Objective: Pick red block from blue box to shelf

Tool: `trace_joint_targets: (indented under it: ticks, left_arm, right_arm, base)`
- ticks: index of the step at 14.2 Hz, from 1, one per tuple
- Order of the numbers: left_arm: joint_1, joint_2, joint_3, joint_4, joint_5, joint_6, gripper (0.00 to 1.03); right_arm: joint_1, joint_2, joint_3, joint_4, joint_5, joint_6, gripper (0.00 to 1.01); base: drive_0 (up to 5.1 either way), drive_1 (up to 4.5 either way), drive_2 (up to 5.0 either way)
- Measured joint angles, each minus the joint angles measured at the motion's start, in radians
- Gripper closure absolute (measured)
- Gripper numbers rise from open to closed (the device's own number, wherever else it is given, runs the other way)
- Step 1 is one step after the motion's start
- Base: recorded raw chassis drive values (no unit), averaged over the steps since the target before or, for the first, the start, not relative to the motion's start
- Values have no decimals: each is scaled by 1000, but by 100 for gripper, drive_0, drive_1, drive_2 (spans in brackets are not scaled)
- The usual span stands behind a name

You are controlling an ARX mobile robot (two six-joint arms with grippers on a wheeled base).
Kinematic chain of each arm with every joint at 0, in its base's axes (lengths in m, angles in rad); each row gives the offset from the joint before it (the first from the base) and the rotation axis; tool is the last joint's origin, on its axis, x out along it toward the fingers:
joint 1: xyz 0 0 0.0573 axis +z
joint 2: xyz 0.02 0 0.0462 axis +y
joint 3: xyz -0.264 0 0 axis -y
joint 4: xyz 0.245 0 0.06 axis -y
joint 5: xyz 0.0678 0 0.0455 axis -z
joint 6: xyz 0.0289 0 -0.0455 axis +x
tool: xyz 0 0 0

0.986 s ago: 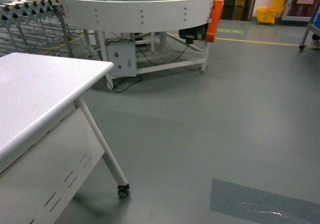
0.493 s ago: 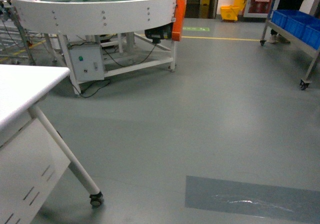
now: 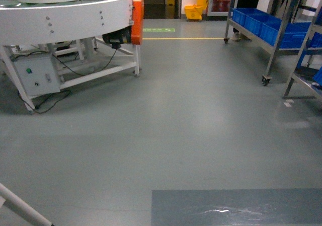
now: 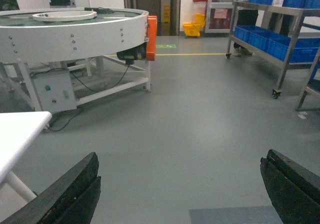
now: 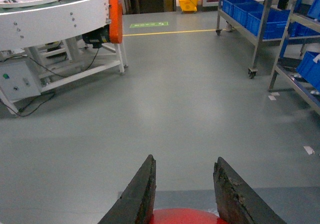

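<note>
Upper left of head view: round white conveyor table (image 3: 65, 14) with orange guard (image 3: 137, 14) and grey control box (image 3: 35, 75) underneath. Not part of the task, just scenery in transit. Far left of left wrist view: white bench (image 4: 20, 129) corner, nothing on the visible part. Blue box not in any view.

Lower edge of left wrist view: left end effector (image 4: 180, 184), fingers (image 4: 75, 189) wide apart, nothing between them, only grey floor (image 4: 190, 134) past the gap. Level, aimed forward, low. Probably parked as the idle arm, out of the way during the drive.

Bottom centre of right wrist view: right end effector (image 5: 185, 174), fingers close together and clamped on the red block (image 5: 185, 217), only a glossy red sliver visible at the frame edge between them. Also level and forward-facing, wrist not rolled, held close in. Likely a carry pose: block tucked between the fingers, kept steady and clear of obstacles over open floor. No arm visible in head view, so both apparently drawn in below that camera.

Upper right of head view: the shelf (image 3: 274, 50), steel uprights on castors, dark blue crates (image 3: 256, 19) on a tier. Well apart from the block, open floor between. Judged stage: pick done, transport to shelf under way, placement not yet started. Yellow mop bucket (image 3: 193, 10) at top centre, beyond the route.
</note>
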Motion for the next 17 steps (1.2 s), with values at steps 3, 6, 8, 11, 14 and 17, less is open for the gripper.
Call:
trace_joint_targets:
  ticks: [3,6,8,11,14,17]
  left_arm:
    - [0,0,0,0,-2,0,5]
    - [0,0,0,1,-2,0,5]
    - [0,0,0,-2,-3,0,5]
    - [0,0,0,-2,-3,0,5]
    - [0,0,0,2,-4,0,5]
    - [0,0,0,-3,-3,0,5]
  right_arm:
    - [0,1,0,-2,-1,0,73]
    - [0,2,0,-1,-1,0,73]
    - [0,-2,0,5,-1,0,73]
    - [1,2,0,-1,-1,0,73]
    - [0,2,0,0,-1,0,73]
    - [0,1,0,1,-1,0,73]
  base:
    - [40,381,-302]
    - [-7,308,-322]
    - [-9,423,-441]
    - [-7,423,-437]
    - [-10,417,-436]
    - [-4,422,-429]
